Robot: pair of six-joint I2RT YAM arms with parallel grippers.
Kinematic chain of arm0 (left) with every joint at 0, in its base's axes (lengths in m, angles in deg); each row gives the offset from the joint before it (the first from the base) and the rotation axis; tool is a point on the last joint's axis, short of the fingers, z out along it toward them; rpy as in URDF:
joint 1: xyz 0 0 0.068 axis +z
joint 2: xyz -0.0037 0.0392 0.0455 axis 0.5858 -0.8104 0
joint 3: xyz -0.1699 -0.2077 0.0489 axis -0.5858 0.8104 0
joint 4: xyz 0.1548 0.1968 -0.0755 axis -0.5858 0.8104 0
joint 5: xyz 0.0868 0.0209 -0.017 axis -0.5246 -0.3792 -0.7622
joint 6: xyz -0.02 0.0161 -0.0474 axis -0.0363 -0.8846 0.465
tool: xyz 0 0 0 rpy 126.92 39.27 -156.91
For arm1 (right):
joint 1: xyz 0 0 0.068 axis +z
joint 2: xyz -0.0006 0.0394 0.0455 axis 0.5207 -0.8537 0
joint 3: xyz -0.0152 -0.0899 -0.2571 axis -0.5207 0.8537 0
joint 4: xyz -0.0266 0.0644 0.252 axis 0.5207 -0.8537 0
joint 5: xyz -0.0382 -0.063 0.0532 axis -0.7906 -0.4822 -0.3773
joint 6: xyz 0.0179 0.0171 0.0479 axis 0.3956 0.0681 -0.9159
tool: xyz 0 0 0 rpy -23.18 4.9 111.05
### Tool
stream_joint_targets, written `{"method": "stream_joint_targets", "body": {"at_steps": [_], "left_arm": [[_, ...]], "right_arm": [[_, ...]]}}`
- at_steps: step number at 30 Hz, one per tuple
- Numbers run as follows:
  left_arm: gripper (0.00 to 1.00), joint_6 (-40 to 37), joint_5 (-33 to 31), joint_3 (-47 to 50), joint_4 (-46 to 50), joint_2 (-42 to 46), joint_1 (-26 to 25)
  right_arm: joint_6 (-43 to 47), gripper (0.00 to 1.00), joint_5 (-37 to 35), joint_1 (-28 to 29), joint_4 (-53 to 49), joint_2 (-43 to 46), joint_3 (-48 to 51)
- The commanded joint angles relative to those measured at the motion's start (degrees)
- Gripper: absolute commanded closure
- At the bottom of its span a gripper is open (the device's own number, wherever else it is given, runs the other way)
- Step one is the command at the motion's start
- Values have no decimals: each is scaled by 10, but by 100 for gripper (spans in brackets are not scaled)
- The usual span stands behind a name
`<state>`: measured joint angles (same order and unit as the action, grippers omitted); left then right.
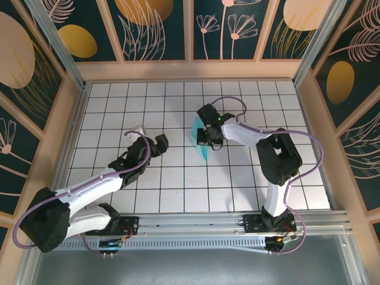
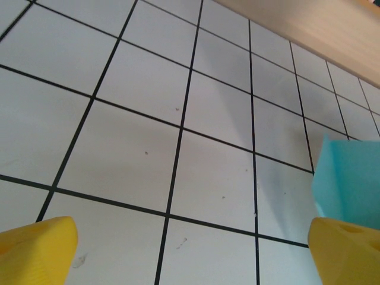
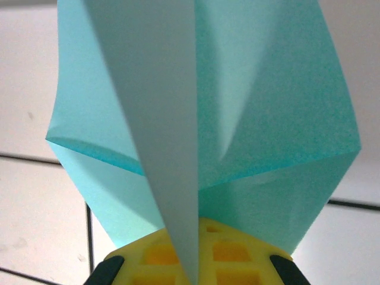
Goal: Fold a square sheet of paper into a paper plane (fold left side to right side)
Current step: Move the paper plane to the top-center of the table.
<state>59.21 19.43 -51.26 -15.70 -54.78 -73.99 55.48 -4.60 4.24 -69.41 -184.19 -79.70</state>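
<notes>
Two arms reach in from the bottom of the top view over the white grid-tiled table [image 1: 178,178]. The task's thing sits a little right of centre in that frame: the turquoise paper [image 1: 202,148] shows as a slim blue-green sliver tucked under the black head of the right gripper [image 1: 206,141], its narrow end pointing toward the lower edge of the frame. On the right wrist camera I see the right gripper [image 3: 193,264] pressed together on the paper [image 3: 273,119]. The sheet comes up out of the yellow fingers [image 3: 231,249] at the bottom centre and spreads across most of the frame. It is already creased, with two broad panels angling out to left and right and a pale, narrow flap standing edge-on down the middle, straight into the pinch. I cannot tell whether any part of it touches the tiles behind it. The left gripper [image 1: 160,143] sits left of centre in the top view, apart from the paper, with bare tiles between them. On the left wrist camera the left gripper [image 2: 190,252] is spread wide, one yellow fingertip [image 2: 38,246] in the lower left corner and the other in the lower right, with nothing between them but white tiles and black grid lines. A corner of the paper [image 2: 350,181] shows at the right edge of that frame, above the right-hand fingertip, and the wooden rim [image 2: 332,35] of the table crosses the upper right corner.
</notes>
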Motion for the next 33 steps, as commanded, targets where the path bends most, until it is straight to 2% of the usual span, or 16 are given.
{"method": "stream_joint_targets", "body": {"at_steps": [1, 7, 18, 33], "left_arm": [[1, -40, -22, 6, 3, 27, 4], [1, -104, -11, 32, -19, 62, 5], [1, -195, -9, 50, -32, 93, 5], [1, -221, 0, 61, -44, 86, 5]], "right_arm": [[5, 100, -25, -16, -33, -27, -47], [4, 100, -23, -39, -60, -79, -106], [0, 100, -14, -39, -122, -162, -208], [-17, 100, -36, -39, -205, -245, -325]]}}
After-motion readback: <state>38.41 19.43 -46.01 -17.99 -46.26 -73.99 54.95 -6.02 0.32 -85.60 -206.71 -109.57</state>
